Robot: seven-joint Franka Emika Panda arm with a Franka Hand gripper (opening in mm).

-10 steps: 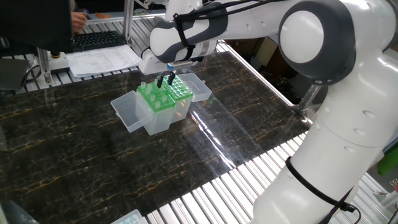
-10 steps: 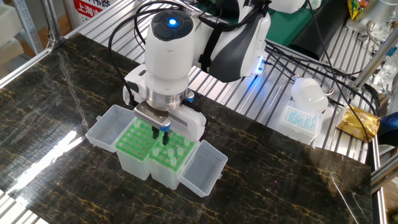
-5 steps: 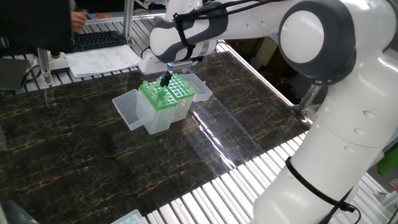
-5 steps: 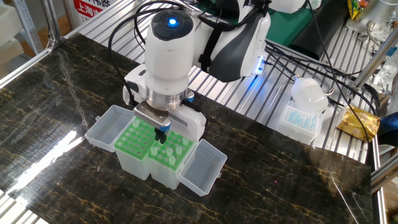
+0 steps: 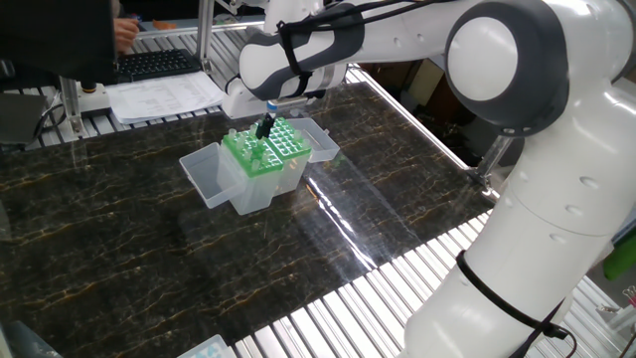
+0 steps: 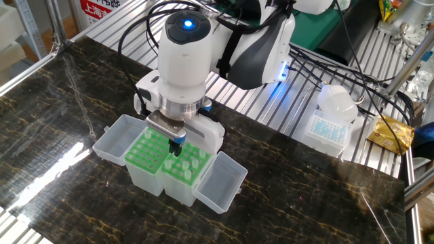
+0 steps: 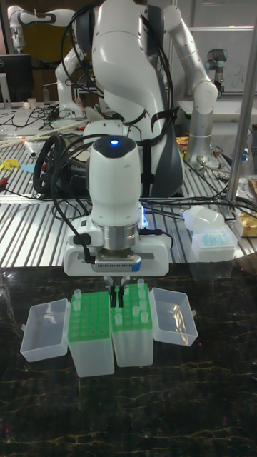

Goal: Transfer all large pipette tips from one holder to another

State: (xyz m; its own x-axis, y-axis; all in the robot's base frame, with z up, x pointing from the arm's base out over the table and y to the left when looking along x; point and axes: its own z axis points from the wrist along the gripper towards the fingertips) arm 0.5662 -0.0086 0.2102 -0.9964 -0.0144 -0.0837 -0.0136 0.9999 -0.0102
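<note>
Two clear holders with green rack plates stand side by side on the dark marble table, lids open. The left holder shows mostly empty holes. In the right holder stand several large pipette tips. My gripper points straight down at the seam between the racks, over the right holder's inner column. Its black fingers are partly closed at collar height of a tip. The fingers have no tip between them.
Open lids stick out on both sides. A box of blue tips and a yellow bag lie on the slatted bench behind. A keyboard and papers sit beyond the far table edge.
The fingers stood apart over the racks a second ago and have moved closer together. The holders shifted slightly as they closed. Nothing has visibly moved in the last half second.
</note>
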